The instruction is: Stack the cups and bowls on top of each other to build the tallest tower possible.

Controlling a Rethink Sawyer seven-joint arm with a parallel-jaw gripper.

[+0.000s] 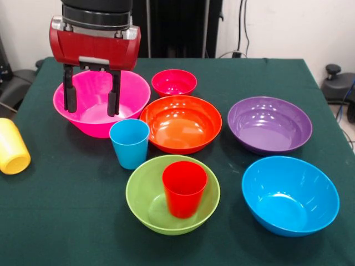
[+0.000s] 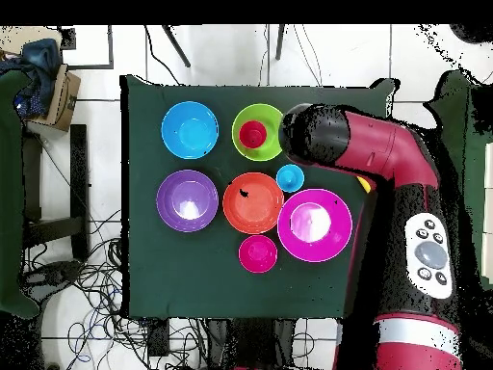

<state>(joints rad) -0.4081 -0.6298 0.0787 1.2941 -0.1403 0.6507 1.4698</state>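
Overhead, end effector spread, lime green bowl rim

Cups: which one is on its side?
The yellow cup at the table's edge lies on its side. The light blue cup stands upright on the cloth, and the red cup stands upright inside the lime green bowl.
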